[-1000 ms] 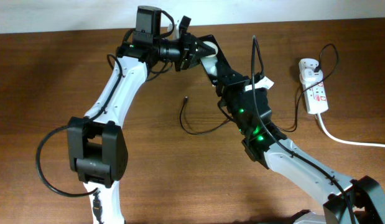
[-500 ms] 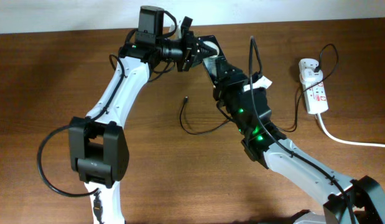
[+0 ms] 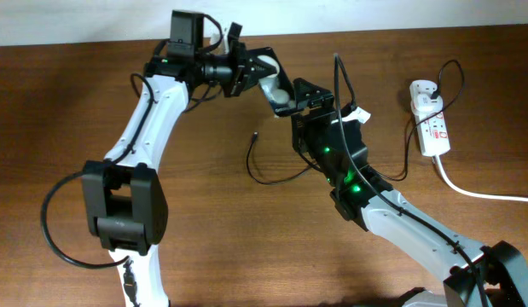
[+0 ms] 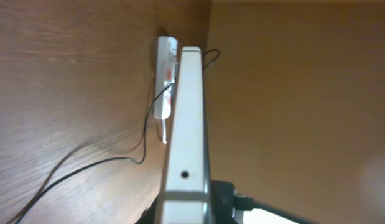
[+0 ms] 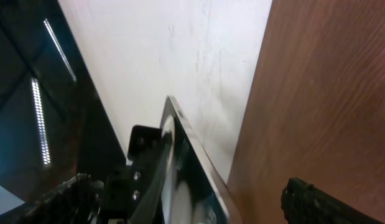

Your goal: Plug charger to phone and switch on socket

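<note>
Connector tip (image 3: 255, 135) of the charger (image 3: 272, 177) lies loose mid-counter, touching nothing. The thin black cable curls from it in a loop, passes under the right arm, then runs on toward the right end of the counter (image 3: 246, 256).

Further back, both arms meet near the far edge. Left gripper (image 3: 249, 68) is clamped on one end of the phone (image 3: 279, 88), which sticks out toward the right arm. In the left wrist view the phone (image 4: 187, 124) shows edge-on as a pale strip up the middle, with a small hole near the gripped end.

Right gripper (image 3: 304, 87) sits just beside the phone's free end. In the right wrist view its fingers (image 5: 313, 202) are spread wide at the two bottom corners. The phone's (image 5: 183, 146) edge and the left gripper's black body lie between them but further out, so it isn't gripping anything. I can't tell whether a fingertip touches the phone.

Phone port and connector tip are well apart, so it's not plugged in.

Far right: the socket (image 3: 432, 124) lies flat near the counter edge, with red marks on its face. The white adapter (image 3: 421, 88) is seated at its far end and the thin cable arcs off it. A thick white cord (image 3: 481, 193) leaves the near end toward the right. The left wrist view also picks up the socket (image 4: 165, 81) beyond the phone. Switch position is too small to read.
</note>
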`<state>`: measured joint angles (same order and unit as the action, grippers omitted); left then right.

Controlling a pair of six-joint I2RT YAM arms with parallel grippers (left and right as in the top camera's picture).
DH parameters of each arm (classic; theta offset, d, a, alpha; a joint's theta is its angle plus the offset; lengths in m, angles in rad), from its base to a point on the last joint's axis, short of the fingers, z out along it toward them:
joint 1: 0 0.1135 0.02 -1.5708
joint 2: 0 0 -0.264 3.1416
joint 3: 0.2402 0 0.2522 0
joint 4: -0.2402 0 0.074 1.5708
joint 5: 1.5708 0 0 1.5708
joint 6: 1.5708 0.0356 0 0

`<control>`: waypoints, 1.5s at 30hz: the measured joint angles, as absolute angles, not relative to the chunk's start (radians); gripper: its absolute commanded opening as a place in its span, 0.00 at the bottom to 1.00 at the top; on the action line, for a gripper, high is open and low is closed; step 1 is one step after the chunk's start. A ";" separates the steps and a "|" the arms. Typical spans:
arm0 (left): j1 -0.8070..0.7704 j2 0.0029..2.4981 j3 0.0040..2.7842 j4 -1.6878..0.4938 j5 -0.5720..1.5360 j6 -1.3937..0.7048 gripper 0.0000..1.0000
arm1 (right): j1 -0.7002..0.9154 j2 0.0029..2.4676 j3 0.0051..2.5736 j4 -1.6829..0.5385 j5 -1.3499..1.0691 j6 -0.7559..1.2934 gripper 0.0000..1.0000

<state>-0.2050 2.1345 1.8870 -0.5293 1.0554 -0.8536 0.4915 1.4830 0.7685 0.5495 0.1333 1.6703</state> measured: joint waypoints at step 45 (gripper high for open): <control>0.182 2.136 1.887 -1.007 0.942 -0.178 0.00 | 0.511 2.132 1.412 -0.299 -0.321 0.816 0.37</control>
<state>0.1822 2.1357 1.8866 -1.0065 0.9417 -0.1783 0.5114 2.1319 1.4120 -0.2989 -0.3206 0.8162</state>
